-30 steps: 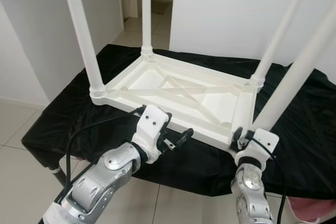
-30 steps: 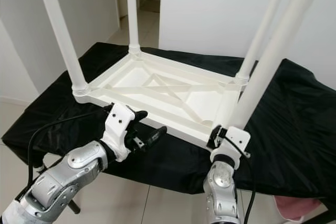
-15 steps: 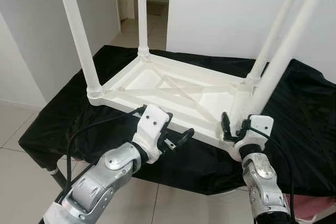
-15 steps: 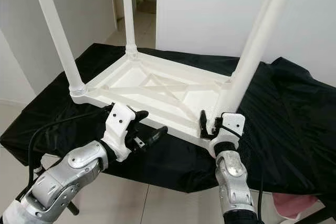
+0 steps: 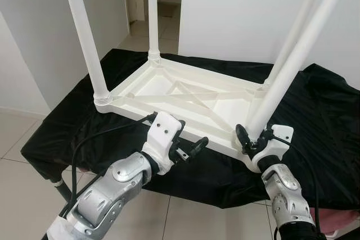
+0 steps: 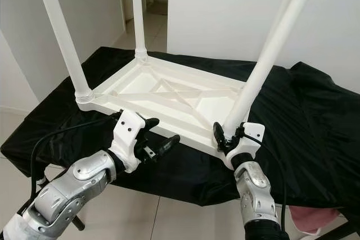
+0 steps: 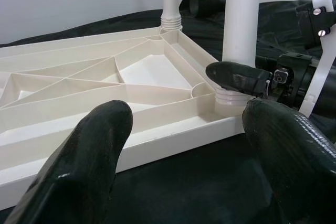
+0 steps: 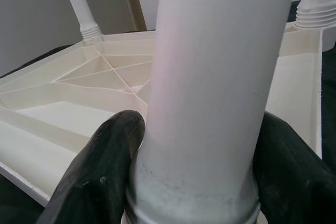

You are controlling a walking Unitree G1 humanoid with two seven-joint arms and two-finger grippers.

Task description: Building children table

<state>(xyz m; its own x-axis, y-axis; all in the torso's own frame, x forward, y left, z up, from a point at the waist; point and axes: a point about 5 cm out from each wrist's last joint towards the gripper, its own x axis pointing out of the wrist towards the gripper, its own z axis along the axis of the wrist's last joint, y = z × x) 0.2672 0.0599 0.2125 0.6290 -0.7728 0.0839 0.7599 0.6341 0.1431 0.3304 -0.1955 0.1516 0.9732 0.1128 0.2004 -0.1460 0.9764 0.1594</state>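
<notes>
While the children's table (image 5: 185,102) lies upside down on the black-draped tabletop (image 5: 73,116), the right hand (image 6: 229,137) is clenched round the base of the near leg (image 5: 292,66), probably to seat or twist it into its corner socket. Left hand (image 5: 191,149) hovers released just short of the frame's near edge. Leg tops are cut off; thread engagement is hidden behind the fingers (image 8: 100,177).

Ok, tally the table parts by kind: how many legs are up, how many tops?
Legs: 4 (near left, far left, far right, near right with the right gripper shut around its base)
Top: 1, upside down on the cloth
Total: 5
</notes>
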